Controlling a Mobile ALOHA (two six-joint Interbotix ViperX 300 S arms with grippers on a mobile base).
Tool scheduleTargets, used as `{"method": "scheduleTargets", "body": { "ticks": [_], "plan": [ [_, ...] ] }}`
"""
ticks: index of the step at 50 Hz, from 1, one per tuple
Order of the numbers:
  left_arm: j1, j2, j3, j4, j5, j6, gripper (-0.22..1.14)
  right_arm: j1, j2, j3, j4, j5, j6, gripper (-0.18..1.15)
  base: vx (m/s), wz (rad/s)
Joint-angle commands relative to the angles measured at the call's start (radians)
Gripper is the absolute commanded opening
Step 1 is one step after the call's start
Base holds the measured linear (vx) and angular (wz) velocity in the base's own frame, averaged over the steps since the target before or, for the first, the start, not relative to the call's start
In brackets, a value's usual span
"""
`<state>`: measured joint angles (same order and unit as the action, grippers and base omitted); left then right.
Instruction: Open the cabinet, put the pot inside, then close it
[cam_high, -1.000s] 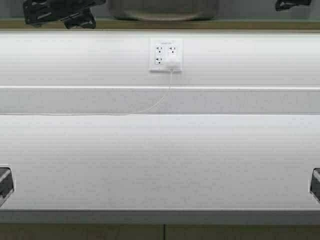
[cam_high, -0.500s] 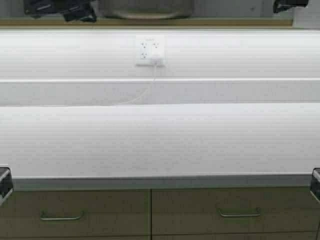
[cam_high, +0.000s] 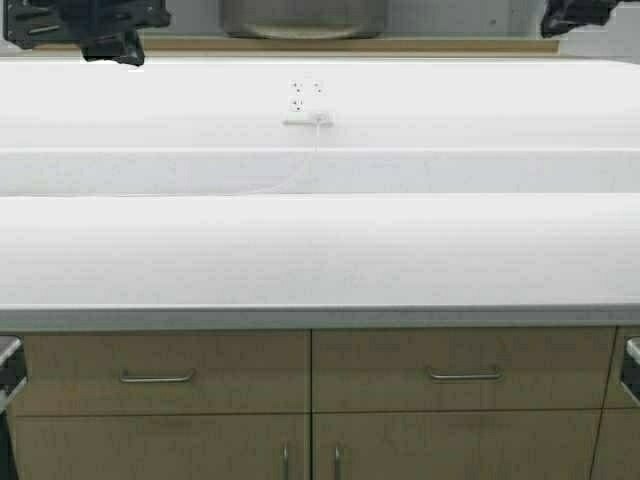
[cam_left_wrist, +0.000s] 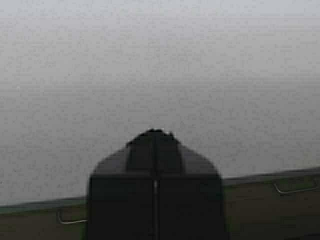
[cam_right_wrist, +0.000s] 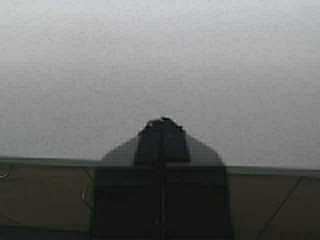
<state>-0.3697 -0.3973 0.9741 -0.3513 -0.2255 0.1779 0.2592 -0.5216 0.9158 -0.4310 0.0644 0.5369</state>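
The pot (cam_high: 303, 17) sits straight above the socket (cam_high: 308, 101), just past a wood edge (cam_high: 400, 45) that is probably the cabinet's floor; its doors are out of view. The left gripper (cam_high: 85, 25) hangs up-left of the socket and the right gripper (cam_high: 570, 12) up-right, both pressed closed and empty. If the pot stands too near that edge, a swinging door could strike it or fail to close.

The pot (cam_high: 303, 18) is cut off by the high view's upper edge.
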Motion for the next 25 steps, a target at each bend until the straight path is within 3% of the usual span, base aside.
{"method": "scheduleTargets", "body": {
  "ticks": [1,9,25],
  "plan": [
    [0.014,-0.023,-0.034,0.002,-0.002,0.043,0.03,0.002,-0.003,-0.034,-0.002,-0.003,-0.005,0.06,-0.3,0.03],
    [0.115,-0.049,-0.078,0.002,0.035,0.081,0.03,-0.054,0.008,-0.06,-0.002,-0.005,-0.011,0.06,-0.28,0.04],
    [0.561,-0.107,-0.219,0.003,0.216,0.092,0.03,-0.373,0.043,-0.183,-0.003,-0.011,-0.025,0.06,-0.21,0.0]
  ]
}}
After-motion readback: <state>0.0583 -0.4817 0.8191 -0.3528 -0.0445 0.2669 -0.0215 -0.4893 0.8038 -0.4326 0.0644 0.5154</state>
